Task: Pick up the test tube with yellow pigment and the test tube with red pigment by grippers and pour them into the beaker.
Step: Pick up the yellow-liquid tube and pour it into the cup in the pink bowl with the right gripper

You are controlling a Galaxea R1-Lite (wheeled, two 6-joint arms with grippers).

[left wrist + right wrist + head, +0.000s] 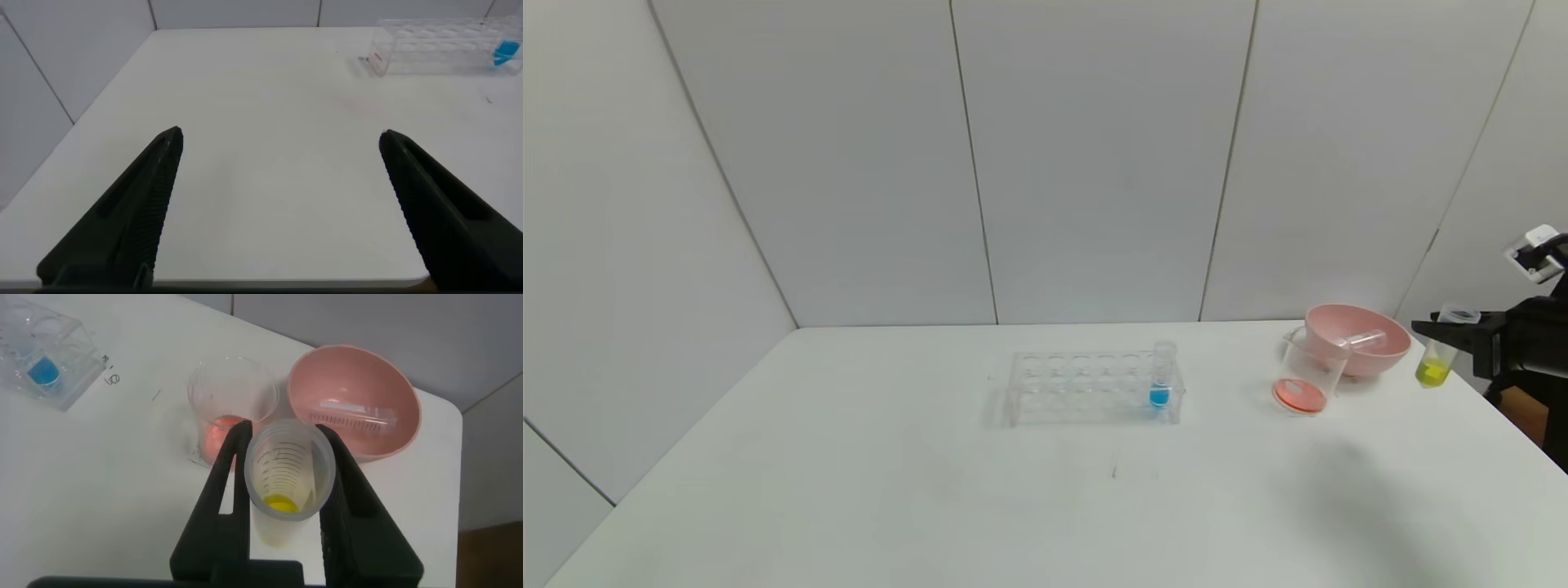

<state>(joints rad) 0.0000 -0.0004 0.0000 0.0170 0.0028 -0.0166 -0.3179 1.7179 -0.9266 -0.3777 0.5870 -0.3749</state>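
My right gripper (1433, 328) is shut on the test tube with yellow pigment (1435, 359) and holds it upright above the table's right edge, to the right of the pink bowl. In the right wrist view the tube (286, 478) sits between the fingers of my right gripper (286, 434), open mouth up, yellow liquid at its bottom. The beaker (1305, 377) stands in front of the bowl with red liquid in its bottom; it also shows in the right wrist view (231, 404). No tube holding red pigment shows. My left gripper (282, 139) is open and empty over the table's near left part.
The pink bowl (1376, 349) holds an empty clear tube (1360, 340) lying on its side. A clear many-holed rack (1086, 388) stands mid-table with a blue-liquid tube (1161, 377) at its right end. The table's right edge is close below the right gripper.
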